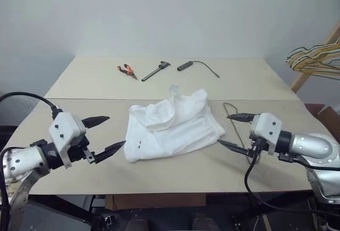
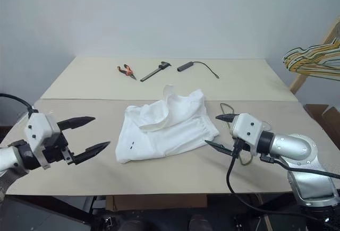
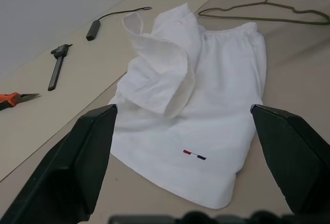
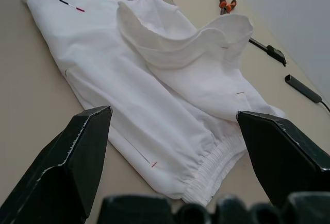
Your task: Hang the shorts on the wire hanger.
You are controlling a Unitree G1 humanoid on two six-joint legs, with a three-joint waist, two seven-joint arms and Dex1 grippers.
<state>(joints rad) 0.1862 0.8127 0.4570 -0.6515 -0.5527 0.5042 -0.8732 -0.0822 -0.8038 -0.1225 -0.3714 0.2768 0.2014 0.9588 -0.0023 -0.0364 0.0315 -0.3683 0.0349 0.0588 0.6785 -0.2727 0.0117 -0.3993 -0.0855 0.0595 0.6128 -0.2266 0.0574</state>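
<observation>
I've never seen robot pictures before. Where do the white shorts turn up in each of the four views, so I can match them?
Left eye view: shorts in the middle of the table.
Right eye view: shorts mid-table again.
Left wrist view: shorts in the middle, hanger beyond them.
Right wrist view: shorts in the middle, waistband nearest the camera.
Shared landmark: orange-handled pliers, beyond the shorts in every view but the left wrist view, where they are left of the shorts.

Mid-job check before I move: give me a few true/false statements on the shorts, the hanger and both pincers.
1. The shorts lie crumpled on the table. True.
2. The left pincer grips the shorts. False: it is open and holds nothing.
3. The wire hanger lies flat on the table beside the waistband. True.
4. The right pincer holds the hanger. False: open, empty.
5. Orange-handled pliers lie beyond the shorts. True.
</observation>
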